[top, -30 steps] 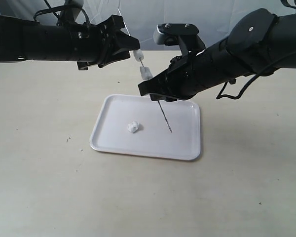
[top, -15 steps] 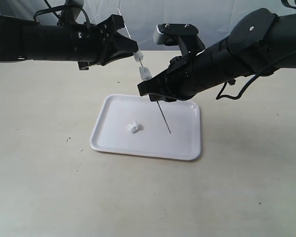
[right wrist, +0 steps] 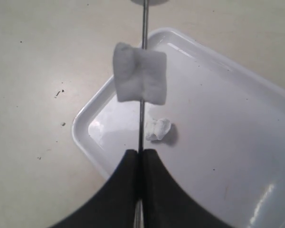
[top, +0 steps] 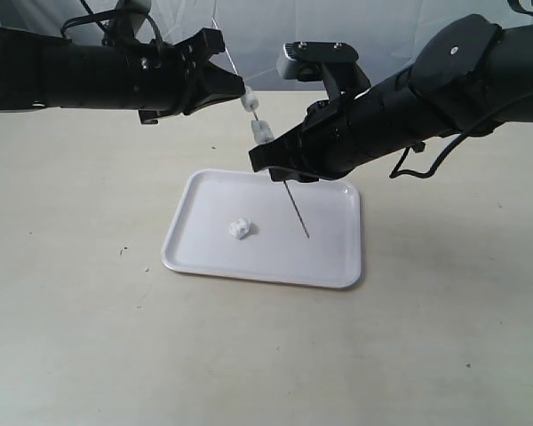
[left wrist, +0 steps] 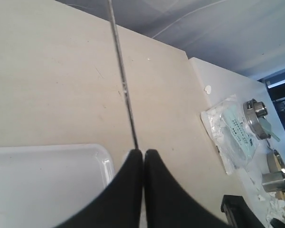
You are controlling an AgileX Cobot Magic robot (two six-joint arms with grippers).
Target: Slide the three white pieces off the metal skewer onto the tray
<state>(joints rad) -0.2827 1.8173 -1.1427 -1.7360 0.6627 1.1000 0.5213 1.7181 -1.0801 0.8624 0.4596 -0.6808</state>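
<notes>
Thin silvery metal skewer (top: pixel 275 164) slants over the flat white plastic tray (top: pixel 341 269), tip lowest; right gripper (right wrist: pixel 141 154) clamps it below two white marshmallow-like pieces (top: pixel 262 133), left gripper (left wrist: pixel 143 153) clamps it above them, third piece (top: pixel 240 228) on tray.

A pale beige table (top: pixel 89 337) is carrying the white tray (top: pixel 338 266). Small dark specks (top: pixel 122 252) are lying beside it.

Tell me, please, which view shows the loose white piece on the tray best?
The right wrist view: the white piece lies close and unobstructed on the tray. The exterior view shows it small; the left wrist view misses it.
</notes>
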